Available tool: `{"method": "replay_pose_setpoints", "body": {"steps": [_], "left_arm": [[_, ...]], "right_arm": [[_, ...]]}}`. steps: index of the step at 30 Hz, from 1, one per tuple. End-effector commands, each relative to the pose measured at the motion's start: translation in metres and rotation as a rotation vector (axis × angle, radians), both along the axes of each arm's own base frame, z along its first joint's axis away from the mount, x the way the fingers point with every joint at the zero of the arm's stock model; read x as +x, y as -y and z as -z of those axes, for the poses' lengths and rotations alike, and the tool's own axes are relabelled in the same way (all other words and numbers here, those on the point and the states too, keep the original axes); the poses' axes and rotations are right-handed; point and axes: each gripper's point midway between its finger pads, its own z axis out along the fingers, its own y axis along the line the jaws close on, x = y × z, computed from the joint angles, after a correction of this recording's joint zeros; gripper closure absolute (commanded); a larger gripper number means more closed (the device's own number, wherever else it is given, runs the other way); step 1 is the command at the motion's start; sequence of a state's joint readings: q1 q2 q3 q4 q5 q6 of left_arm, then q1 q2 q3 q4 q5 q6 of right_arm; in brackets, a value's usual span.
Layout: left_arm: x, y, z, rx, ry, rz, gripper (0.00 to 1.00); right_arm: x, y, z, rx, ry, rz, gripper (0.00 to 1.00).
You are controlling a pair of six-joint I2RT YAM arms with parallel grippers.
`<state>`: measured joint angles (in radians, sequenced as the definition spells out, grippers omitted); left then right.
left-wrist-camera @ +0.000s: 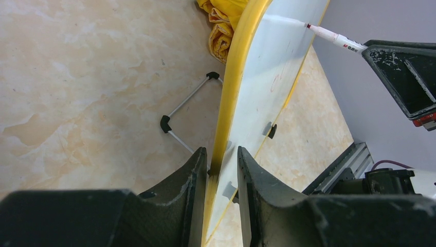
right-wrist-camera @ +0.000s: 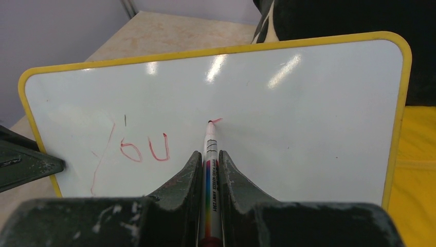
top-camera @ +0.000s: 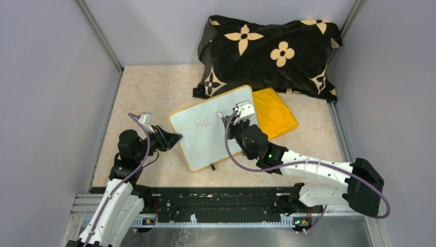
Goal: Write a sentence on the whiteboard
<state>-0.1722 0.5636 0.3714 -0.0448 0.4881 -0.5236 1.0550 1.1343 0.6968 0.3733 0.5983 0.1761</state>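
One whiteboard (top-camera: 205, 141), one marker (right-wrist-camera: 210, 144) — one pillow (top-camera: 267, 51), one yellow cloth (top-camera: 276, 117).

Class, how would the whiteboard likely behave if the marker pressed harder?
Probably stiff: the whiteboard looks flat. Likely tippy: it leans on a thin wire stand, with the left hand pinching its edge. Its glossy face may let the marker skid.
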Motion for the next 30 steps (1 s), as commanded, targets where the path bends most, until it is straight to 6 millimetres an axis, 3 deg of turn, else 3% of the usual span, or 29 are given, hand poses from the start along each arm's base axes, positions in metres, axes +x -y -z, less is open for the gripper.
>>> {"method": "replay_pose_setpoints", "body": {"steps": [1, 14, 23, 30], "left_arm": [[0.002, 0.000, -0.006, -0.006, 0.031, -0.002, 0.66], [0.002, -0.001, -0.006, -0.004, 0.031, -0.006, 0.67], [0.002, -0.001, -0.006, -0.004, 0.032, -0.004, 0.67], [0.002, -0.001, -0.006, -0.004, 0.032, -0.004, 0.67]], "right_arm": [[0.000, -0.011, -0.019, 0.048, 0.013, -0.047, 1.00], [-0.012, 0.005, 0.012, 0.014, -0.062, -0.045, 1.00], [-0.012, 0.021, 0.017, -0.001, -0.064, 0.008, 1.00], [-0.009, 0.027, 0.002, 0.017, -0.032, 0.037, 1.00]]}}
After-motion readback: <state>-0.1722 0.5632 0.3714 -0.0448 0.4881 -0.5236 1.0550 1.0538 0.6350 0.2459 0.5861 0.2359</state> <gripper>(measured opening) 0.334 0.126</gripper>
